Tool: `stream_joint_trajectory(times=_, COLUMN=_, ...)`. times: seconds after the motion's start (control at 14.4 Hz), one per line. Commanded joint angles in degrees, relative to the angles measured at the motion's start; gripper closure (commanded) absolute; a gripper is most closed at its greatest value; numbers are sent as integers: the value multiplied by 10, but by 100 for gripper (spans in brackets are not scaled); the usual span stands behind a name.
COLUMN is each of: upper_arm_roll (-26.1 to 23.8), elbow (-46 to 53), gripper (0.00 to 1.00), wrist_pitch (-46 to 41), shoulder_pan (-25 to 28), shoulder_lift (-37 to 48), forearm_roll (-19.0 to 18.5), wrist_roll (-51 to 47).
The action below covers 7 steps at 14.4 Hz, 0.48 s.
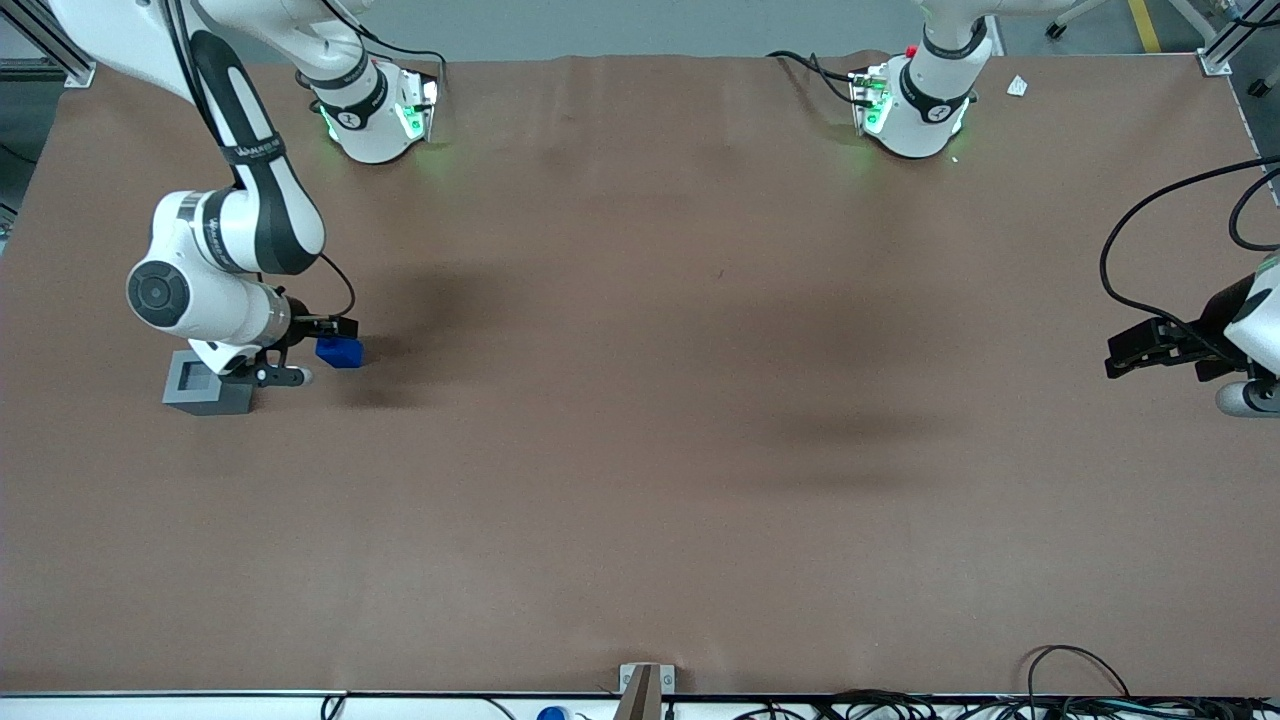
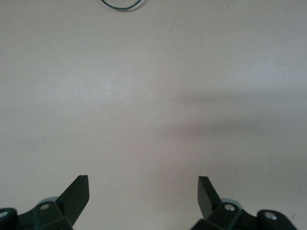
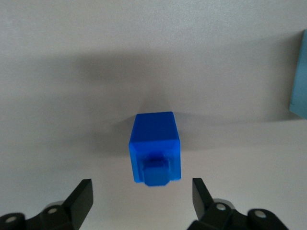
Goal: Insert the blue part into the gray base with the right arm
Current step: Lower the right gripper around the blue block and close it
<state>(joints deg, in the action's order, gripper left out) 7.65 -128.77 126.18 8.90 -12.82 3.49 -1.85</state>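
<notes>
The blue part lies on its side on the brown table, toward the working arm's end. In the right wrist view the blue part points its narrower stub at my gripper. The gripper is open, and its fingertips stand apart on either side just short of the block, not touching it. Seen from the front, the gripper is low over the table above the blue part, beside the gray base. The base stands upright with its square socket facing up, partly covered by the wrist. An edge of the gray base shows in the wrist view.
Both arm bases stand at the table edge farthest from the front camera. The parked arm's gripper and black cables sit at that arm's end of the table. A small bracket stands at the near edge.
</notes>
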Motion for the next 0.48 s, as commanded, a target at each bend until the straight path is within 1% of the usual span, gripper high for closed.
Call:
stream_joint_trajectory(times=0.0, upper_arm_roll=3, elbow=-9, gripper=12, wrist_pitch=20, shoulder_pan=7, shoulder_lift=-9, forearm_roll=8, wrist_roll=-6)
stream_joint_trajectory(times=0.14, upper_arm_roll=3, elbow=-10, gripper=15, wrist_pitch=27, shoulder_pan=7, shoulder_lift=-17, forearm_roll=8, wrist_roll=-6)
stream_joint_trajectory(times=0.35, upper_arm_roll=3, elbow=-10, gripper=22, wrist_pitch=37, shoulder_pan=6, shoulder_lift=-26, forearm_roll=8, wrist_roll=-3)
stream_joint_trajectory(times=0.42, upper_arm_roll=3, elbow=-9, gripper=26, wrist_pitch=37, shoulder_pan=6, shoulder_lift=-27, forearm_roll=7, wrist_roll=-3)
